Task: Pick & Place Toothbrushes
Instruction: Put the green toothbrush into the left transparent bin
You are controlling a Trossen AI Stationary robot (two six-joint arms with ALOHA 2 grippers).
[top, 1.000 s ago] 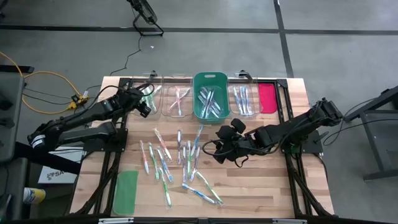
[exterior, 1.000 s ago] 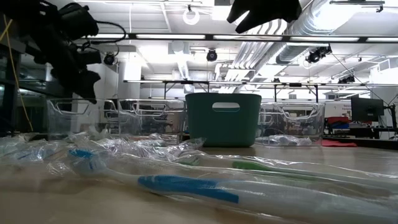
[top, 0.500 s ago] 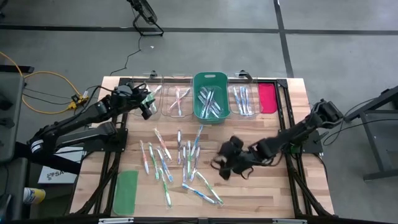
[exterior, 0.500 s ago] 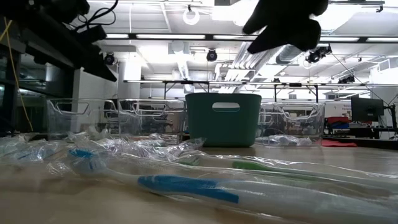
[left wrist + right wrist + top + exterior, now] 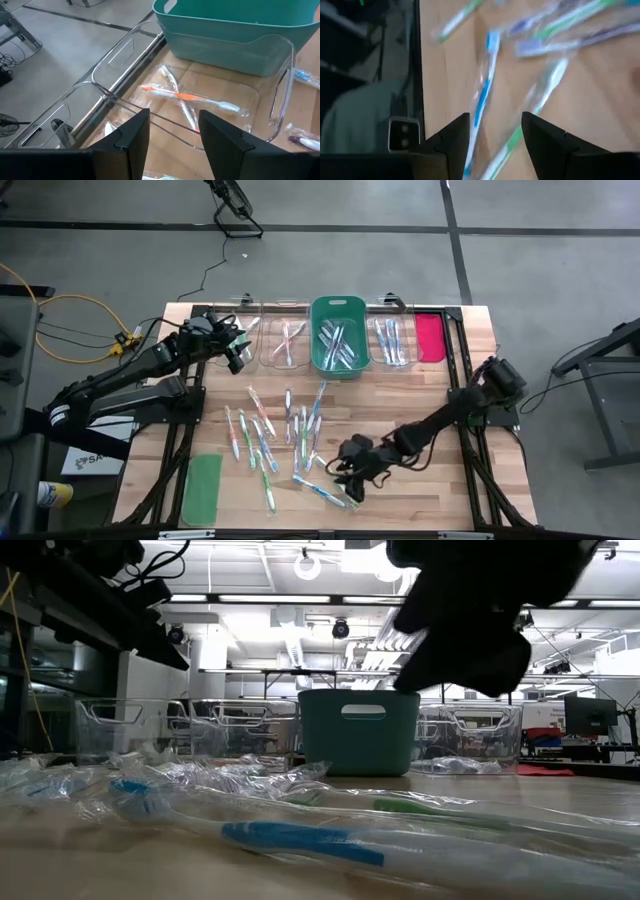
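Several wrapped toothbrushes (image 5: 285,435) lie loose on the wooden table's middle and near part. More of them lie in the clear bins (image 5: 285,342) and the teal bin (image 5: 338,335) at the far edge. My right gripper (image 5: 347,478) hangs open low over the nearest loose ones; in its wrist view a blue toothbrush (image 5: 482,100) and a green one (image 5: 542,95) lie just ahead of the fingers (image 5: 495,140). My left gripper (image 5: 238,348) is open and empty above the far-left clear bins. Its wrist view (image 5: 174,135) looks onto an orange toothbrush (image 5: 175,95) in a clear bin.
A green lid (image 5: 203,488) lies flat at the near left corner, and a red-pink lid (image 5: 430,337) at the far right beside the bins. Bare wood (image 5: 420,395) lies right of the toothbrush pile. Dark frame rails (image 5: 195,430) run along both table sides.
My right gripper has swung from the table's middle toward the near edge and somewhat left, sinking and tipping down until it is low over the nearest loose toothbrushes. My left gripper has risen a little and tipped up from the far-left clear bin.
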